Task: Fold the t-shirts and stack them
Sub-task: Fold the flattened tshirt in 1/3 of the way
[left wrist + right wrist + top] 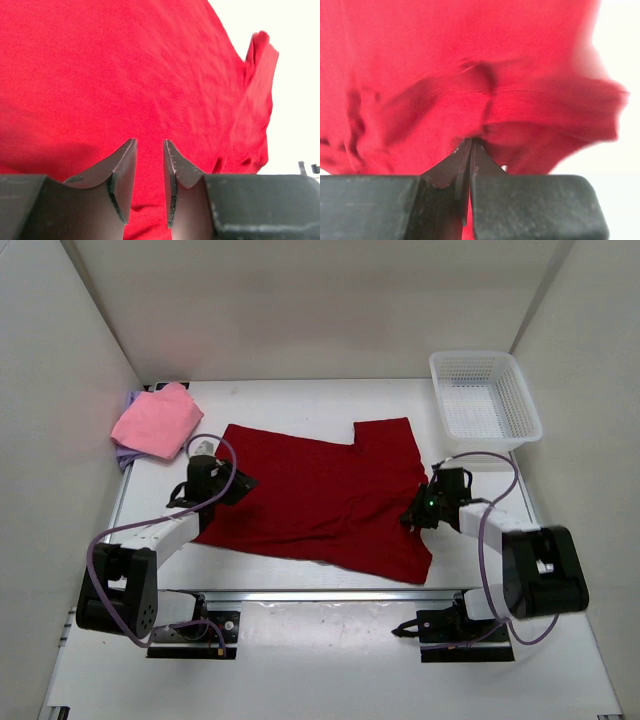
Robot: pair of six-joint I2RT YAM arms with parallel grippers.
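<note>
On the desk [300,405], a spread shirt [320,495] lies in the middle. At the far left, a folded shirt [155,420] rests on another shirt [124,454]. A basket [445,405] stands at the far right.

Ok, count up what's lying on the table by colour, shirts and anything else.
Dark red shirt: 1
Pink shirt: 1
Lavender shirt: 1, mostly hidden under the pink one
White basket: 1
Total: 4
</note>
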